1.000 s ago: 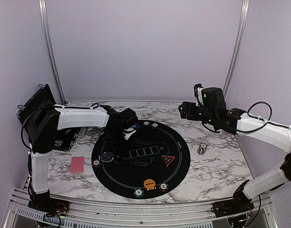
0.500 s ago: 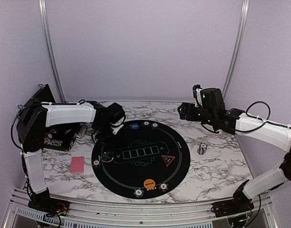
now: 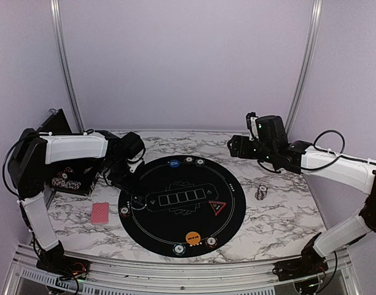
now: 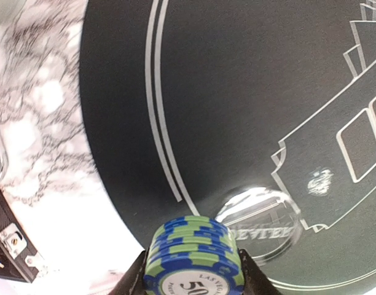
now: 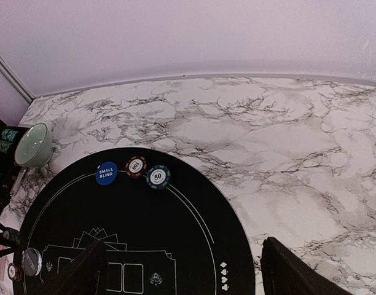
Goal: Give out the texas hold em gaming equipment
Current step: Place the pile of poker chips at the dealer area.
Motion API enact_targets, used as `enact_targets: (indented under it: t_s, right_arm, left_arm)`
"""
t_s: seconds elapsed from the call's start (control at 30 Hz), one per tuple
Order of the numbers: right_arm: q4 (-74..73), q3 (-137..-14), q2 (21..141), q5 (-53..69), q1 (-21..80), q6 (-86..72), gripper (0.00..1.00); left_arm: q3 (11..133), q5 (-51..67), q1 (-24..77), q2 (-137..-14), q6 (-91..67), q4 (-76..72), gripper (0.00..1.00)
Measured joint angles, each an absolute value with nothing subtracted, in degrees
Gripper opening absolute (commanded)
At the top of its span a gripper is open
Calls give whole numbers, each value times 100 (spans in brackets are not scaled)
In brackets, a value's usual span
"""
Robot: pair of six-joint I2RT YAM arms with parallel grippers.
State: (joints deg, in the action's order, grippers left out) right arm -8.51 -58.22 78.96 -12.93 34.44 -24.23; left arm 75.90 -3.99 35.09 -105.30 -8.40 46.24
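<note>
My left gripper (image 3: 119,175) hangs over the left edge of the black mat (image 3: 176,227), shut on a stack of blue-and-green poker chips (image 4: 194,255). A clear dealer button (image 4: 258,224) lies on the mat just beyond the stack, and it also shows from above (image 3: 137,200). A blue small-blind disc (image 5: 106,173) with a red chip (image 5: 136,166) and a blue chip (image 5: 158,177) sits at the mat's far edge. An orange disc (image 3: 192,237) and two chips (image 3: 179,249) sit at its near edge. The red triangle marker (image 3: 217,207) lies right of centre. A red-backed card deck (image 3: 100,212) lies left of the mat. My right gripper (image 5: 185,276) is open and empty, high above the far right.
A stack of chips (image 3: 261,193) stands on the marble right of the mat. A single chip (image 3: 125,211) sits at the mat's left edge. A black box (image 3: 71,178) stands at the far left. A teal bowl (image 5: 33,144) sits at the back left.
My left gripper has moved left and back from over the mat's card boxes to its left edge. The right arm has barely moved.
</note>
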Motion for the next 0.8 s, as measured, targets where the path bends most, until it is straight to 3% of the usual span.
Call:
enact_targets:
  t_s: [0.8]
  right_arm:
    - [-843,-5822,7964,-1184,3444,-2491,83]
  left_arm:
    - [6705,-349,3096,-10379,-1009,4066,29]
